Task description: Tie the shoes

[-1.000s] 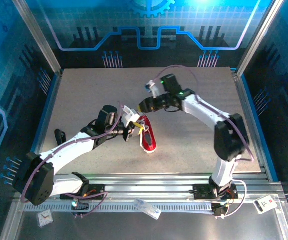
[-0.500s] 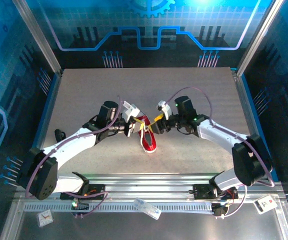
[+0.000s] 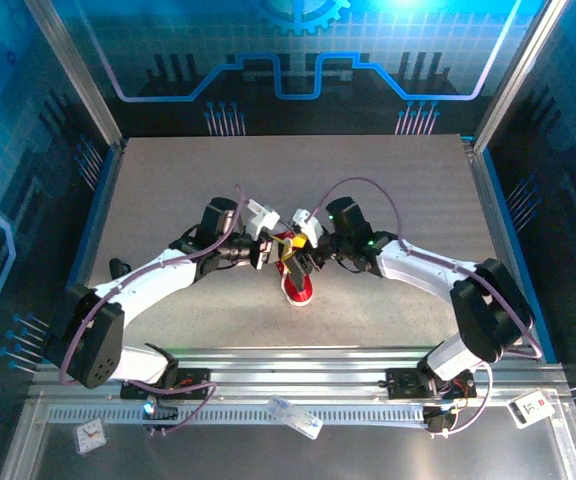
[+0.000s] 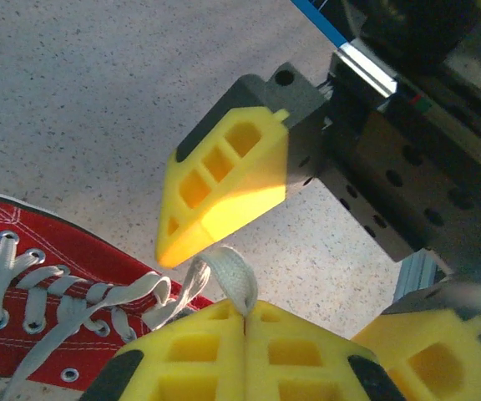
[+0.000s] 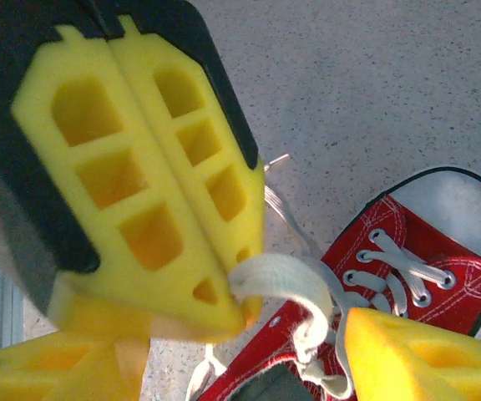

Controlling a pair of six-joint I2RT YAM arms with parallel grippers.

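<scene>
The red sneaker (image 3: 301, 288) lies mid-table, white toe cap toward the back edge. Both grippers meet just above its laced top. My left gripper (image 3: 276, 252) (image 4: 246, 307) is shut on a white lace loop (image 4: 228, 271) that sticks up from between its yellow pads. My right gripper (image 3: 300, 262) (image 5: 239, 294) is open, with its fingers spread around the left gripper's tip. In the left wrist view the shoe (image 4: 32, 284) sits at lower left, below the right gripper's yellow finger. In the right wrist view the shoe (image 5: 416, 251) lies at lower right.
The grey speckled table (image 3: 168, 180) stretches all round the shoe, walled by blue panels. A metal rail (image 3: 298, 360) runs along the near edge, by the arm bases. Purple cables (image 3: 368, 185) arch over both arms.
The right arm has swung from the back of the table down to the shoe. The left gripper has barely moved. The two grippers now sit tip to tip over the laces.
</scene>
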